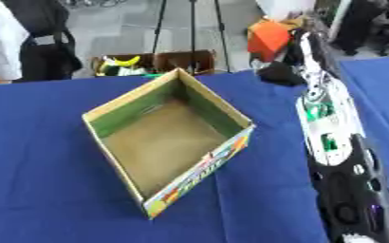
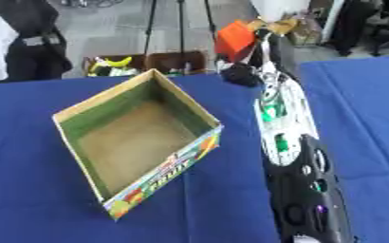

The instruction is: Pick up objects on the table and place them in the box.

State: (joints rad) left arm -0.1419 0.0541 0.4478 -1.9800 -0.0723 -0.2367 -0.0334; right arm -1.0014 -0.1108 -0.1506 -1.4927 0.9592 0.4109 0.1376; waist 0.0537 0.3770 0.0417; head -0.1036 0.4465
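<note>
An open cardboard box point(image 1: 115, 110) with a green inner wall and a printed front stands on the blue table point(image 1: 40, 156); nothing lies inside it. My right arm point(image 1: 329, 137) reaches from the lower right corner toward the table's far edge. At its tip my right hand point(image 2: 268, 45) is raised, shut on an orange object point(image 2: 234, 39) that sits to the hand's left. A dark part point(image 2: 240, 74) of the hand or wrist hangs just below. The hand is beyond and to the right of the box's far corner. My left hand does not show.
The blue table point(image 1: 380, 80) continues on the right. Beyond the far edge stand a brown crate point(image 1: 152, 61) holding a yellow thing, tripod legs point(image 1: 189, 28), and a person point(image 1: 23, 42) at the far left.
</note>
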